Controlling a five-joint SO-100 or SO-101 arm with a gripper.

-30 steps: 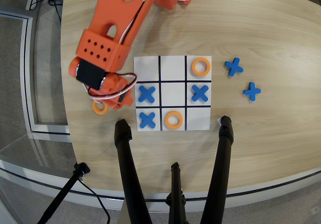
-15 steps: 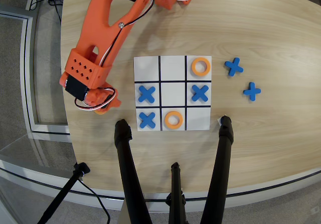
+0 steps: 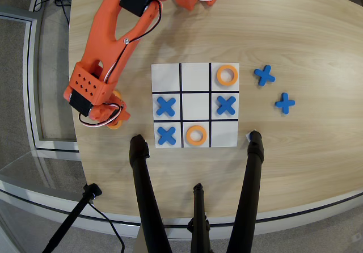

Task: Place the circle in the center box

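The white 3x3 grid board [image 3: 195,66] lies in the middle of the wooden table. Its center box [image 3: 195,105] holds nothing. One orange circle [image 3: 227,75] lies in the top right square and another [image 3: 195,135] in the bottom middle square. Blue crosses lie in the middle left [image 3: 165,106], middle right [image 3: 226,105] and bottom left [image 3: 166,135] squares. My orange arm reaches down the left side of the board. My gripper [image 3: 115,116] hangs over a partly hidden orange circle [image 3: 115,125] near the table's left edge. The arm hides its jaws.
Two spare blue crosses [image 3: 264,75] [image 3: 285,102] lie on the table right of the board. Black tripod legs [image 3: 142,185] [image 3: 250,173] stand at the front edge just below the board. The table edge [image 3: 76,145] runs close to the left of the gripper.
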